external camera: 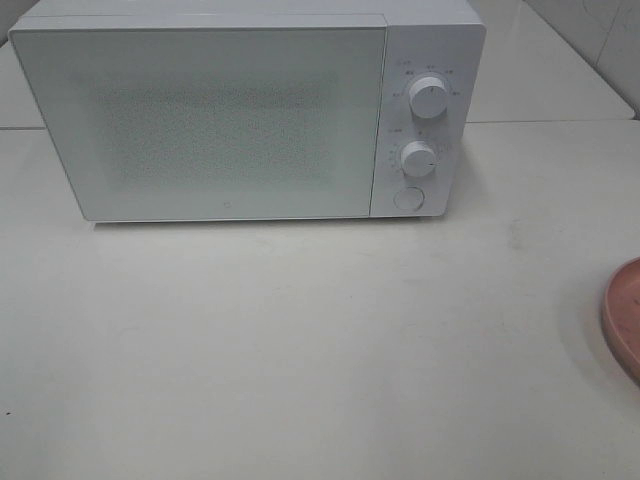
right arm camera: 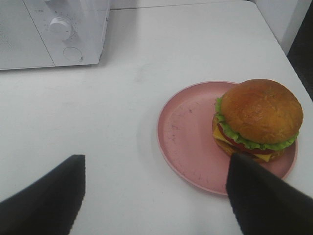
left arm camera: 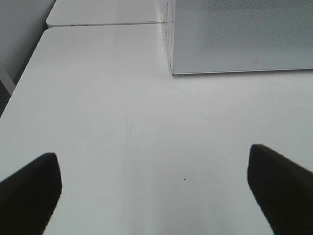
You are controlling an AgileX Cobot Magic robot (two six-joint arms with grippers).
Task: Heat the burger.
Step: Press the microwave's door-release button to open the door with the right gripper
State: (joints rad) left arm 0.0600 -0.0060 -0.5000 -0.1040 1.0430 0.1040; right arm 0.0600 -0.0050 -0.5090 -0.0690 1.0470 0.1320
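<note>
burger sat on plate | microwave door was shut | left gripper spread wide, empty, above table | right gripper spread wide, empty, near plate

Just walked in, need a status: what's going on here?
Nothing is handled yet. The tall burger with a golden-brown bun sits on a round pink plate, right of the shut white microwave. Both grippers are open and empty: the right gripper hangs near the plate, the left gripper over the white table.
</note>
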